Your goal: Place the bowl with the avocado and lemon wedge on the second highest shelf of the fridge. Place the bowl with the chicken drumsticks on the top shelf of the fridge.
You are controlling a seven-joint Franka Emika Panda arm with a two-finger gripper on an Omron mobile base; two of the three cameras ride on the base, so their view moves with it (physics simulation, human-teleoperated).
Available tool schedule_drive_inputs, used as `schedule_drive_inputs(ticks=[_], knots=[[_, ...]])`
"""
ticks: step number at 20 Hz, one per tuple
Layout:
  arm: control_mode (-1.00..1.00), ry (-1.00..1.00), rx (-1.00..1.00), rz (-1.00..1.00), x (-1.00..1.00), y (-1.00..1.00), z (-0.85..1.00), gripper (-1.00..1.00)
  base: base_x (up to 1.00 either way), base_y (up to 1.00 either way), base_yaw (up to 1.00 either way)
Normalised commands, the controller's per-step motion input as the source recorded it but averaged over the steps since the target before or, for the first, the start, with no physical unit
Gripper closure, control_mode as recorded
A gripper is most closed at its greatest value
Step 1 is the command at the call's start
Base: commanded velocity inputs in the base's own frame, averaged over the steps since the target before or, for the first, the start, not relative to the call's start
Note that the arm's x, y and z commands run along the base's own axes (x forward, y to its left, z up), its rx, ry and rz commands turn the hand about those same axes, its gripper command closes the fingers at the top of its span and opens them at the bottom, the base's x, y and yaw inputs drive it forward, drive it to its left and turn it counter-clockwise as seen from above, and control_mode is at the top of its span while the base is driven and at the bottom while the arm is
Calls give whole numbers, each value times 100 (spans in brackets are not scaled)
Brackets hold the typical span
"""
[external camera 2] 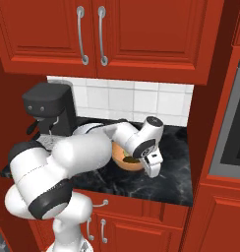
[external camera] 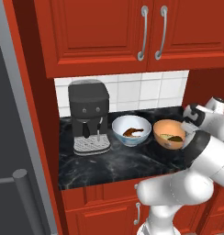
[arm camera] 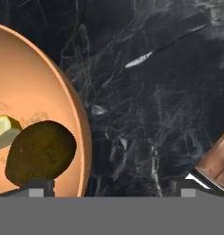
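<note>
We are reaching for the orange bowl [arm camera: 31, 114] on the counter [external camera: 114, 160], beside the white bowl [external camera: 131, 130]. Our claw [arm camera: 111, 188] is wide open over its rim. Next, we think, pinch the rim and lift.

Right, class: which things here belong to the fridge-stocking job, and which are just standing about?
Job:
orange bowl with avocado and lemon wedge
white patterned bowl with chicken drumsticks
fridge
open gripper at the orange bowl's rim

Standing about:
coffee machine
wall cabinets
counter
</note>
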Motion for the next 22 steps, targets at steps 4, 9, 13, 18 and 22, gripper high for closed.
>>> schedule_drive_inputs(ticks=[4,9,13,18,22], knots=[[-100,0,1,-8,40,0,-31,-100,0,0,0],[-100,0,0,-7,41,0,-33,-100,0,0,0],[-100,0,0,-8,46,6,-36,100,0,0,0],[-100,0,1,-1,4,0,-2,100,0,0,0],[-100,-2,0,0,-27,0,5,100,0,0,0]])
